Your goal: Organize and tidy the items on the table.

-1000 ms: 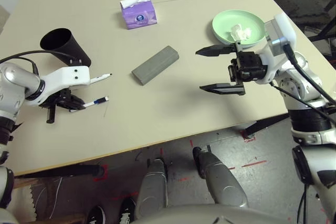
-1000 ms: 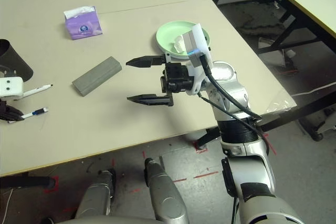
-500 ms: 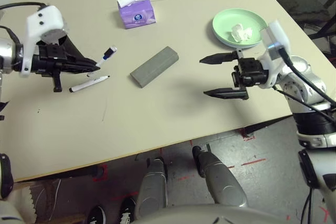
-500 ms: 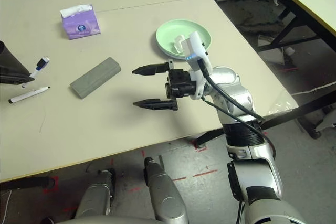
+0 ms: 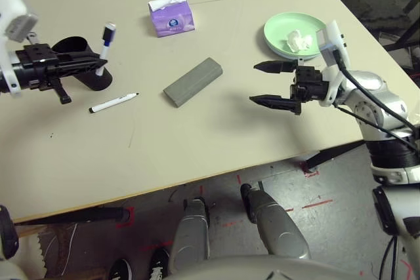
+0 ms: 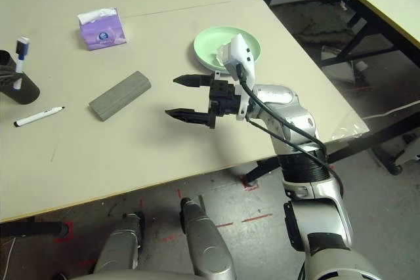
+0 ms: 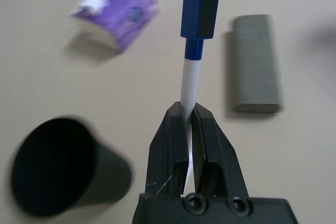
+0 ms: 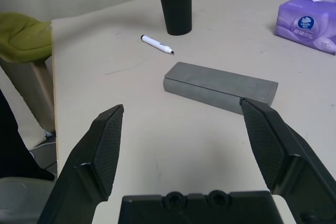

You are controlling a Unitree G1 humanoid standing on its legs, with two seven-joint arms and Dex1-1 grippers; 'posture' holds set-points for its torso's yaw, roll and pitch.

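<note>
Blue-capped white marker [image 5: 104,45] is clamped by its barrel between the closed fingers of the left gripper [image 7: 189,129], cap uppermost, held above the table at the far left, right by the mouth of the black cup [image 5: 84,63]. The step in hand appears to be stowing the markers in the cup; the next move calls for bringing the marker over the cup's opening, lowering it and letting go, with care that the fingers do not knock the cup's rim and tip it. The black-capped marker [image 5: 113,102] lies flat on the table [image 5: 197,136] just near of the cup and is not yet collected. To its right the grey glasses case [image 5: 193,81] lies at an angle mid-table, and a purple tissue pack [image 5: 171,16] stands farther back. At the far right the green plate [image 5: 279,27] holds a crumpled white tissue [image 5: 296,40]. The right gripper [image 5: 266,83] hangs wide open and empty above the table, right of the case. Nothing obstructs the path to the cup.
</note>
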